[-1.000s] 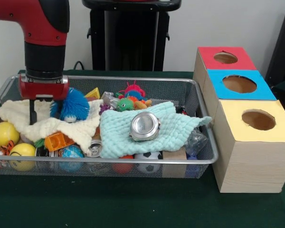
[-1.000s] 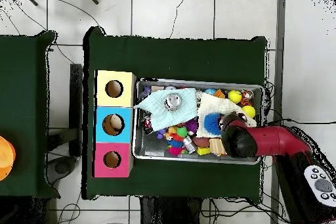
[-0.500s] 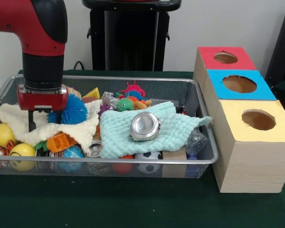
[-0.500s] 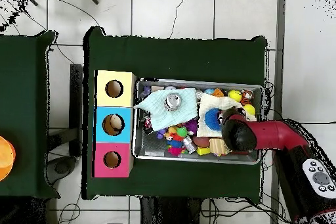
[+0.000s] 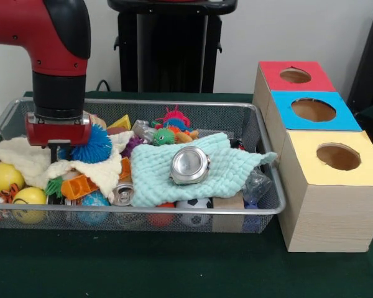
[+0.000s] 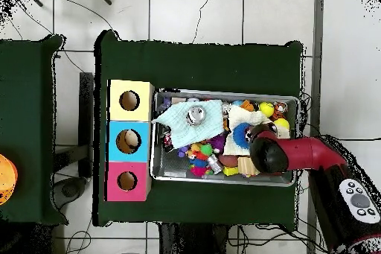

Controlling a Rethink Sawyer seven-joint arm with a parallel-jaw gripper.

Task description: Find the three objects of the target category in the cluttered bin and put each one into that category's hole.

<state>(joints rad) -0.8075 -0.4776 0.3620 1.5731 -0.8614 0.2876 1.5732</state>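
Claw [image 5: 55,148] is down on the cream cloth [image 5: 31,158]; I cannot tell its state. Just beside it, on the boxes' side, sits the blue spiky ball [image 5: 92,144], touching the cloth.

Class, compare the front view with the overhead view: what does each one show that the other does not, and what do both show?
Front only: the soccer ball and drink can against the bin's near wall, and the wooden sides of the boxes. Overhead only: the tiled floor, a second green table and the arm's button panel. Both: the wire bin, mint cloth with its metal tin, blue spiky ball, and three holed boxes.
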